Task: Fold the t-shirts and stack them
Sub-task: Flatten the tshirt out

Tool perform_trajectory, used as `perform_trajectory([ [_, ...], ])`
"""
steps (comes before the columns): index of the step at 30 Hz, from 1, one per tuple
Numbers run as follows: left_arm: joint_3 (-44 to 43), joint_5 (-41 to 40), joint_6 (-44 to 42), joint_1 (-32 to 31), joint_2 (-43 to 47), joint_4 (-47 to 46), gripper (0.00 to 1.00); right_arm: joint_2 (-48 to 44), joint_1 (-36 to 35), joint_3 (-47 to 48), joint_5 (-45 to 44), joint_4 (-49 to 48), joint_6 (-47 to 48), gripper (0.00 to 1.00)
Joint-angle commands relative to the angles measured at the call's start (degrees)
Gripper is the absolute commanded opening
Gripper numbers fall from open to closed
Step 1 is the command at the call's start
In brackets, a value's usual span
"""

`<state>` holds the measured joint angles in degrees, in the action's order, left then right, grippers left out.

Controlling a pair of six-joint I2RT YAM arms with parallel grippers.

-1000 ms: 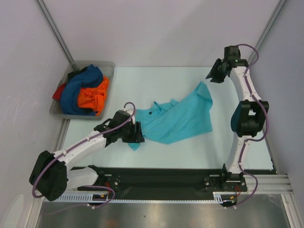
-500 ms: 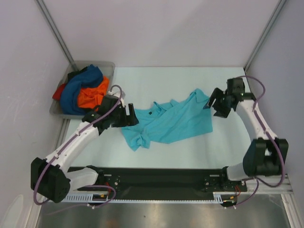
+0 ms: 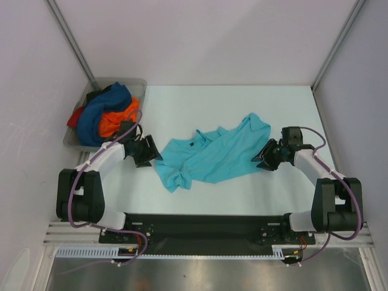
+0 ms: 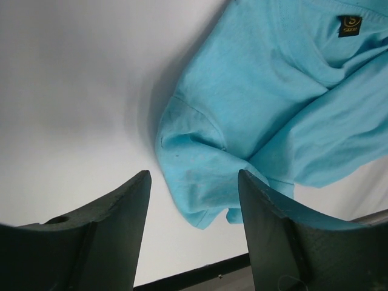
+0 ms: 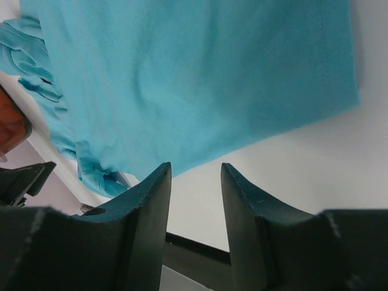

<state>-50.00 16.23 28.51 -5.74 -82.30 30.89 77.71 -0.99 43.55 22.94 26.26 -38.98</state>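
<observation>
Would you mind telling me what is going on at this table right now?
Two robot arms are working on a turquoise t-shirt lying rumpled on the table. The left claw sits open near one sleeve, the right claw open by the opposite edge; neither grips it. Other shirts are piled in the grey tray.

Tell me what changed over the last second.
The left tool drew back left off the turquoise t-shirt, open beside its sleeve. The right tool swung from the far side down to the shirt's near right edge, open. The shirt settled flatter. The piled shirts in the tray stayed put.
</observation>
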Motion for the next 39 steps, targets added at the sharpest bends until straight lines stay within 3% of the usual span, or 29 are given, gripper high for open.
perform_trajectory([
  [1, 0.25, 3.11, -0.03, 1.08, -2.07, -1.54, 0.65, 1.39, 0.55, 0.48, 0.71, -4.46, -0.31, 0.44],
  [8, 0.16, 1.44, -2.23, 1.34, -1.99, 0.66, 0.62, 2.45, 2.75, -0.04, -2.37, 1.24, -0.04, 0.46],
  [14, 0.16, 1.53, -2.50, 1.34, -0.84, 1.71, 0.63, 1.12, 4.24, -1.54, -5.53, 3.01, 1.98, 0.57],
  [24, 2.36, 0.73, -1.88, 1.43, 4.68, 2.24, 0.66, 8.50, 5.21, -1.98, -0.97, -3.49, 2.16, 0.53],
  [30, 4.73, -1.20, -2.32, 1.34, 10.57, 4.70, 0.68, 9.74, 5.30, -2.77, -0.35, -7.09, 4.09, 0.41],
  [33, 4.65, -2.25, -2.85, 1.34, 12.77, 6.98, 0.68, 10.70, 5.39, -2.86, -0.09, -7.46, 6.11, 0.18],
  [34, 4.12, -2.34, -3.11, 1.26, 13.04, 8.20, 0.69, 10.36, 5.39, -2.94, -0.44, -6.58, 6.20, 0.00],
  [39, 4.20, -2.87, -1.45, 1.26, 13.83, 6.90, 0.70, 1.76, 5.04, -6.45, -7.11, 2.89, 2.26, 0.00],
])
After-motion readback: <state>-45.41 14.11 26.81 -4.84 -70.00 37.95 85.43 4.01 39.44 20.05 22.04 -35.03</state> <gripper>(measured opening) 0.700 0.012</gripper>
